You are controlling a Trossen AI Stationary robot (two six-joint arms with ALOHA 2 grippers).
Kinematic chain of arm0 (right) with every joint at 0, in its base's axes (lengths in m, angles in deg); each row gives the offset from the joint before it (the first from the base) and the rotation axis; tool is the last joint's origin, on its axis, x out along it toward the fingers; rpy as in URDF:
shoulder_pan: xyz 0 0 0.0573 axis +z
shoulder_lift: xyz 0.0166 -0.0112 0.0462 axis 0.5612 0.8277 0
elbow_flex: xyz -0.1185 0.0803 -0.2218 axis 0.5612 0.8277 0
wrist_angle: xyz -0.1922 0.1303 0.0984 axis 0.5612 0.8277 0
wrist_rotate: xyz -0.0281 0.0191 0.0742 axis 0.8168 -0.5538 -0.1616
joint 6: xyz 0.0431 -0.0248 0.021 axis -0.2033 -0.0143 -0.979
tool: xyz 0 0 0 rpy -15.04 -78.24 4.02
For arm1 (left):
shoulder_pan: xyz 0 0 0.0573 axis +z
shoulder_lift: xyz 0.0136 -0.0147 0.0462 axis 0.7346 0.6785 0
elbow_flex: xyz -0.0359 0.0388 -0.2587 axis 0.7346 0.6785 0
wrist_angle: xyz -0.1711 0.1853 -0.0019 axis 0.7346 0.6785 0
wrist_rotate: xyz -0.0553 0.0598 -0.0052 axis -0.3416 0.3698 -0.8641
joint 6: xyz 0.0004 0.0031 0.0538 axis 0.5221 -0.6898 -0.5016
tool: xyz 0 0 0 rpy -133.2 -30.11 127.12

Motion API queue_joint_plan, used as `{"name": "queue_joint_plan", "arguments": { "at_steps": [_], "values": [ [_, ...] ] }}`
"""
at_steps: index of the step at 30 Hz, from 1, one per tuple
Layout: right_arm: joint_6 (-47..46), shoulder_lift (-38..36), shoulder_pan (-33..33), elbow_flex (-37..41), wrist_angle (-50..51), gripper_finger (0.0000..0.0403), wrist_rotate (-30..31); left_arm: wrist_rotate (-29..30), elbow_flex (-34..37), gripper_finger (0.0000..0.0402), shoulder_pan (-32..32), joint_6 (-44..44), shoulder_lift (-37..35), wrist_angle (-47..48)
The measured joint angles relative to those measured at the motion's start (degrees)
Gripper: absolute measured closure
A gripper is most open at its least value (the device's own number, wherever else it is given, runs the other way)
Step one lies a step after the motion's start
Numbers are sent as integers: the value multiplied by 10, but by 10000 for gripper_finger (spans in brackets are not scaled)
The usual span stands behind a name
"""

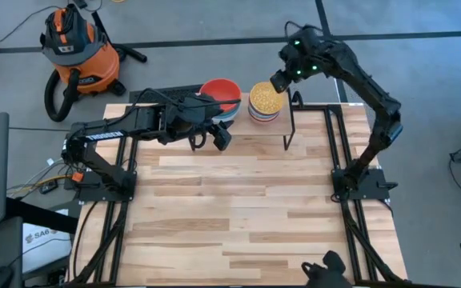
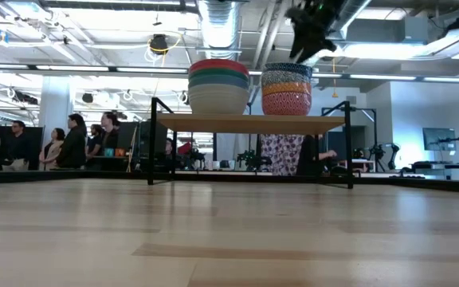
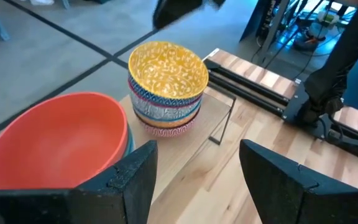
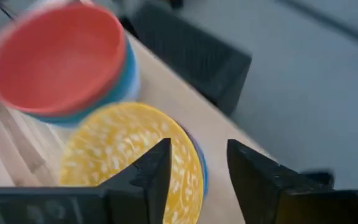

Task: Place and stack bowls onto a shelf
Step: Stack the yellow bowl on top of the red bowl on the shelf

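The shelf [image 2: 249,123], a light-wood plank on thin black legs, stands at the table's far edge. Two stacks of bowls rest on it. The left stack is topped by a red bowl [image 1: 220,93] [image 3: 58,137] [image 4: 58,56]. The right stack is topped by a yellow speckled bowl [image 1: 265,98] [image 3: 166,71] [image 4: 129,155], with patterned bowls under it [image 2: 286,89]. My right gripper [image 1: 281,82] [image 2: 313,28] [image 4: 197,168] hovers open above the yellow stack, clear of it. My left gripper [image 1: 211,140] [image 3: 197,177] is open on the near side of the shelf, beside the red stack.
An orange-and-black shop vacuum [image 1: 74,48] sits on the floor beyond the table's far left corner. Black frame rails [image 1: 338,152] run along the table's right side. The slatted wooden tabletop [image 1: 238,216] stretches toward the near edge. People [image 2: 70,143] stand in the room behind.
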Motion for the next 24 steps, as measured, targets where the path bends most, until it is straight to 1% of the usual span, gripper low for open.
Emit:
{"name": "queue_joint_plan", "arguments": {
  "at_steps": [4,6,9,12,14,16,19,21,24],
  "values": [
    [28,-42,0,2,-36,208,-1,0,0,190,0,14,0,21],
    [42,-65,0,26,-76,205,-15,0,0,190,0,17,0,30],
    [42,-114,-3,122,-196,206,-51,0,0,190,-1,18,0,35],
    [13,-164,-6,252,-378,210,-90,4,0,190,-2,20,0,34],
    [-12,-184,-2,333,-485,214,-93,7,0,190,-2,21,0,34],
    [-24,-191,3,397,-563,219,-93,7,0,190,-2,21,0,31],
    [-25,-193,11,453,-627,225,-93,7,0,190,-3,20,0,25],
    [-25,-193,14,474,-653,228,-94,7,0,190,-2,21,0,25],
    [-23,-191,14,483,-660,232,-93,7,0,190,0,21,0,25]
  ]
}}
